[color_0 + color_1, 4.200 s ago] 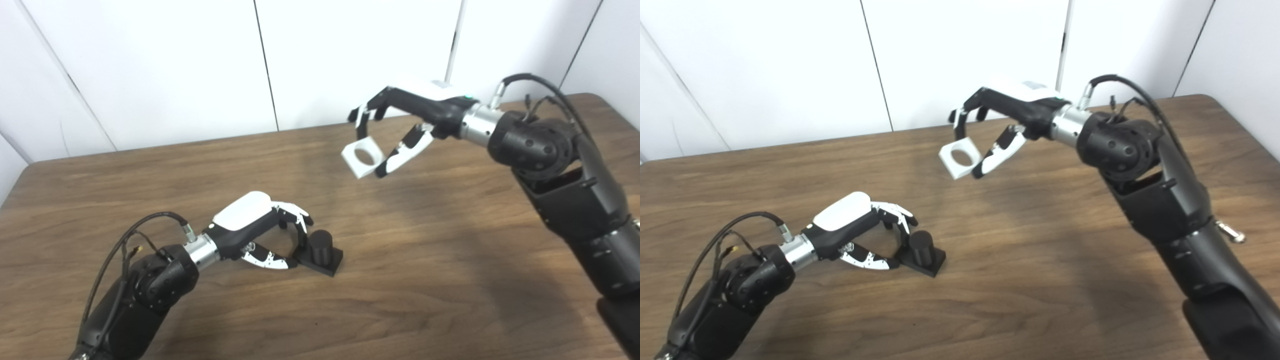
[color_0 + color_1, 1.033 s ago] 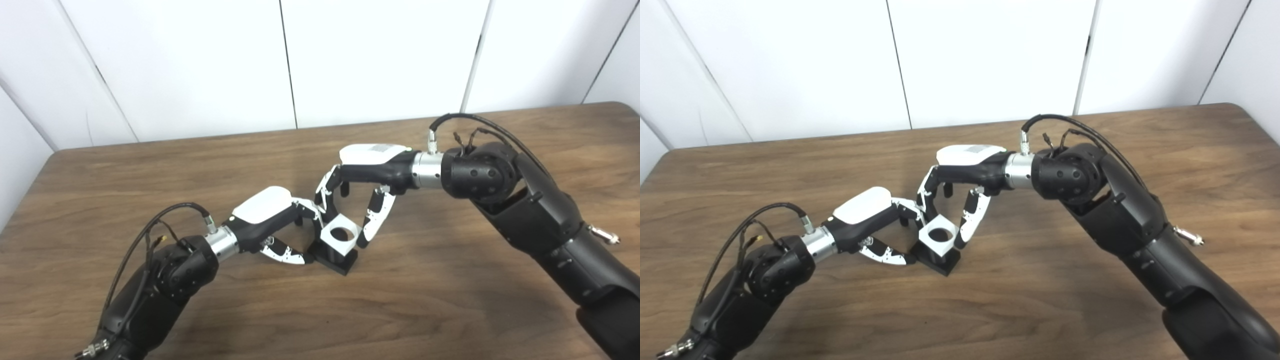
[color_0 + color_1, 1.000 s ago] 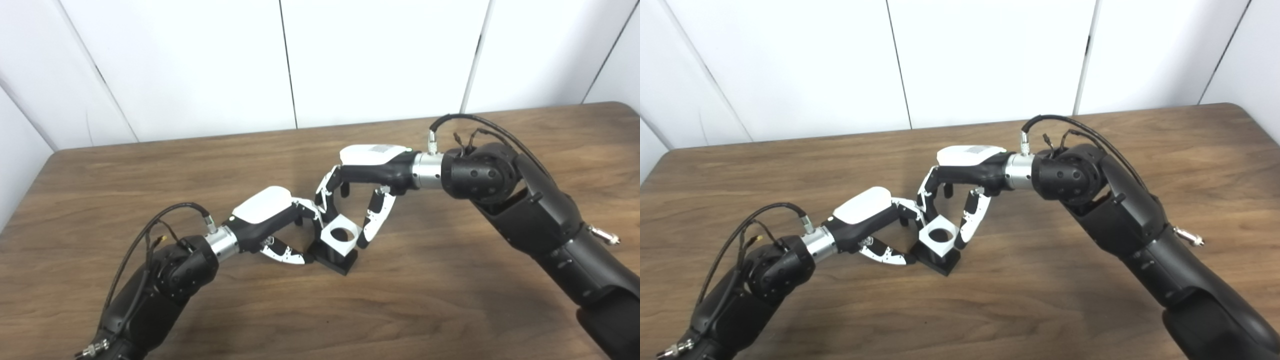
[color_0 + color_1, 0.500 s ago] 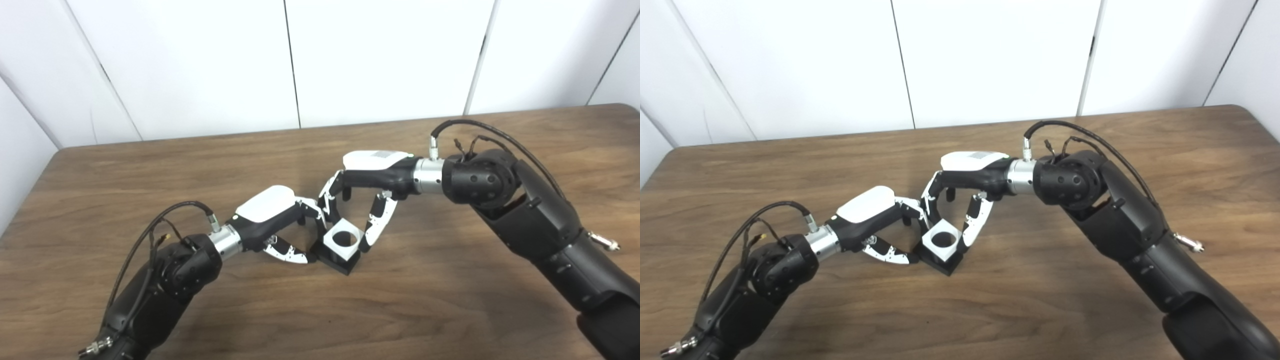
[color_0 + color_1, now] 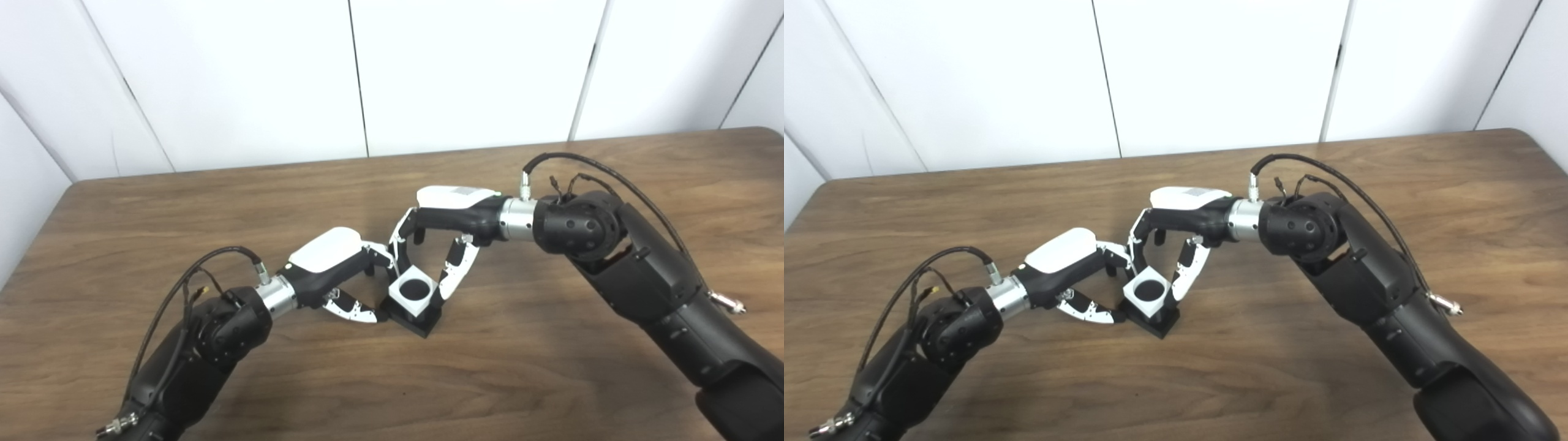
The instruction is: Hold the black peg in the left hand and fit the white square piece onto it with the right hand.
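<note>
While no brand, label or readable writing shows anywhere, a faint grey patch sits on the white back cover of the right hand (image 5: 442,229), too small to make out. One wooden bench (image 5: 551,367) with a dark walnut grain fills the lower scene, backed by white wall panels (image 5: 465,67) split by dark vertical seams. Two black arms reach in from the bottom edge, each with a silver wrist ring and a black cable looped above the wrist.

Held between fingers and thumb of the right hand, the one white square piece (image 5: 412,292) sits low over the one black peg (image 5: 1150,288), whose round dark top fills the piece's hole. That hand's fingers (image 5: 401,236) press the far left side of the piece and its thumb (image 5: 450,278) presses the right side. Below the piece, the peg's square black base (image 5: 422,321) lies flat on the bench near the middle. Closed narrowly on that base from the left, the left hand (image 5: 343,278) has its thumb (image 5: 358,311) along the near edge and its fingers at the far edge.
</note>
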Tool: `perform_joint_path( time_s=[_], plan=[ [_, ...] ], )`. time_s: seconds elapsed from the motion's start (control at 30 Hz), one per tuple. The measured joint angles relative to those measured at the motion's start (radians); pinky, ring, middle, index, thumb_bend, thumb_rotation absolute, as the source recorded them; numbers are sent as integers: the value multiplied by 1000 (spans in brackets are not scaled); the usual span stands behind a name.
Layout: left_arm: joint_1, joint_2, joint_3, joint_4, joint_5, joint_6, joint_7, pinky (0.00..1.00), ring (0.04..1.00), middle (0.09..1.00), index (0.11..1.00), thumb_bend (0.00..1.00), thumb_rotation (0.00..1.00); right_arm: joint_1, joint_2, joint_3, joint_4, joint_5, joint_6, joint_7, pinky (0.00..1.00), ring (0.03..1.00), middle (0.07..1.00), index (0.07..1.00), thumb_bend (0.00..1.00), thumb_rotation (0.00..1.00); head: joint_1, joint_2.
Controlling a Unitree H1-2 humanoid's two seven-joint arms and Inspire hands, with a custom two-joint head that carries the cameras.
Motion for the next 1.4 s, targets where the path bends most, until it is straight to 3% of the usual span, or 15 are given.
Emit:
perform_joint_path(
  time_s=[0.4,0.47,0.53,0.6,0.77,1.13,1.27,1.4],
  plan=[
    [0,0,0,-4,-2,5,-3,580,737,756,491,521,75,6,-10,0,8,-11,1,1,683,788,777,492,519,150,-8,5],
    [0,0,0,-4,-1,4,-3,576,733,753,491,521,75,6,-15,0,8,-15,1,4,685,794,804,665,806,292,-6,5],
    [0,0,0,-4,-1,4,-3,575,731,753,491,521,75,6,-19,1,8,-25,15,14,693,809,833,771,930,372,-6,5],
    [0,0,0,-4,0,4,-3,576,730,752,491,521,75,6,-20,3,8,-41,35,24,690,823,859,843,986,412,-5,6],
    [0,0,0,-4,1,4,-3,588,730,753,490,521,74,6,-21,3,8,-52,65,35,709,833,879,890,1000,450,0,6],
    [0,0,0,-5,1,8,-4,586,736,753,489,522,73,6,-22,-3,8,-52,61,35,684,816,864,882,1000,473,-5,5],
    [-1,-1,0,-5,2,7,-4,589,734,754,489,521,73,14,-21,-30,22,-44,50,11,639,788,844,861,989,495,-11,-3],
    [0,-2,0,-5,4,6,-3,575,732,752,489,522,73,61,-11,-124,21,-17,33,-82,619,762,814,815,888,437,-2,-11]
  ],
)
